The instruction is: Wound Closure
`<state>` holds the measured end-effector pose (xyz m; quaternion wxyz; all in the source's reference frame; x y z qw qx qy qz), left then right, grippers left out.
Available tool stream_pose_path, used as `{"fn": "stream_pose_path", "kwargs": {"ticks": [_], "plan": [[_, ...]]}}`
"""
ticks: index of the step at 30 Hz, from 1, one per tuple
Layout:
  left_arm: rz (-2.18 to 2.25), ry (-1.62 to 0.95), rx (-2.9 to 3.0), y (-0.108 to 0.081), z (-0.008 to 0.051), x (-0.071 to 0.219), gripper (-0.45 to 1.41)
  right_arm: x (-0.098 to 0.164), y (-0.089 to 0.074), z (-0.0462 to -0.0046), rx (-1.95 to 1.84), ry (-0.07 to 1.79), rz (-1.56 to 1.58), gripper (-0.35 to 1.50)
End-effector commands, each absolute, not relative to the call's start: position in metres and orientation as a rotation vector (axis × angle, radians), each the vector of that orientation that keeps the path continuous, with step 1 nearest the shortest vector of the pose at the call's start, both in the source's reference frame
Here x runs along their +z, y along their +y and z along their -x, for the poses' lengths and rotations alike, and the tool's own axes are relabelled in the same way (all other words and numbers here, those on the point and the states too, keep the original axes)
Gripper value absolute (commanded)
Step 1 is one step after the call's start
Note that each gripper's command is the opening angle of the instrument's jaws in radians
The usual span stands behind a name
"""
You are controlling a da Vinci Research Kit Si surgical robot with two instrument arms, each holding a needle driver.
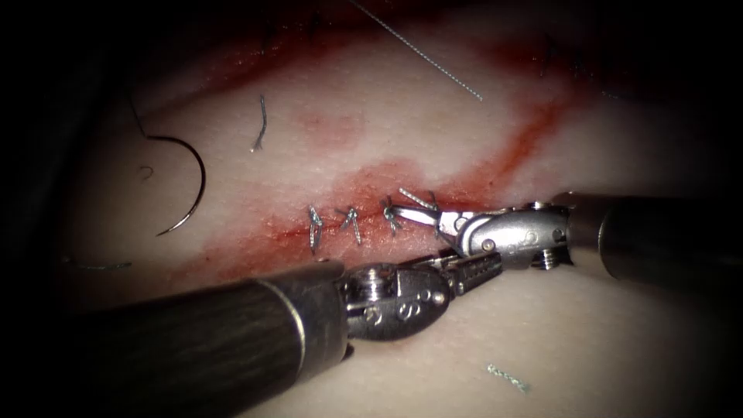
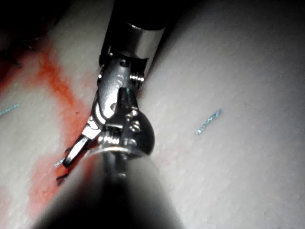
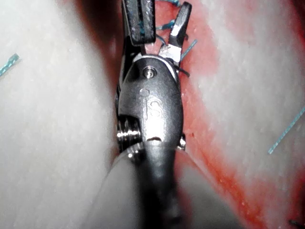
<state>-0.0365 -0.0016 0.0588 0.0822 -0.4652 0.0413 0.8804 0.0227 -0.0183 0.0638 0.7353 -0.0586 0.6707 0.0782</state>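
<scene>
The cut (image 1: 364, 220) runs across the tissue (image 1: 588, 340), red with fluid and held by four stitches (image 1: 352, 224). The curved needle (image 1: 190, 182) lies free on the tissue far left of the stitches; neither tool holds it and it is not in the tissue. My right tool (image 1: 416, 212) reaches the rightmost stitch (image 1: 391, 217), jaws open around its thread end (image 1: 416, 200) without gripping it. In the right wrist view the right tool (image 3: 159, 21) has thread (image 3: 164, 26) between its parted jaws. My left tool (image 1: 474, 269) sits just below the right tool's wrist, jaws closed, holding a thread end.
A long strand of thread (image 1: 422, 53) crosses the far tissue. Cut ends of thread lie loose: one above the stitches (image 1: 261, 124), one near the front (image 1: 508, 377), one at the far left (image 1: 101, 267). Red fluid (image 1: 534, 135) streaks up to the right.
</scene>
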Motion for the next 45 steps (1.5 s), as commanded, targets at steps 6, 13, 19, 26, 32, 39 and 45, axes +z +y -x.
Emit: {"fn": "stream_pose_path", "kwargs": {"ticks": [6,13,19,26,32,39,45], "plan": [[1.381,0.115,2.643,-0.002,0.0371,0.0601,-0.45,0.0644,-0.0182,-0.0234,0.175,1.474,0.13,1.13],[1.372,0.111,2.662,-0.0023,0.0367,0.0611,-0.45,0.0645,-0.0182,-0.0233,0.176,1.473,0.131,1.13],[1.348,0.113,2.673,-0.003,0.0374,0.061,-0.45,0.0649,-0.0179,-0.0234,0.175,1.471,0.135,1.09],[1.349,0.11,2.671,-0.0032,0.0375,0.0607,-0.45,0.0655,-0.0177,-0.0233,0.171,1.471,0.138,1.08],[1.35,0.11,2.672,-0.0031,0.0375,0.0608,-0.45,0.0654,-0.0178,-0.0234,0.17,1.472,0.137,0.77],[1.351,0.109,2.671,-0.0032,0.0376,0.0607,-0.45,0.0654,-0.0182,-0.0236,0.146,1.491,0.116,-0.35],[1.355,0.107,2.672,-0.0036,0.0373,0.0603,-0.45,0.0652,-0.0184,-0.0236,0.172,1.475,0.122,0.05]]}}
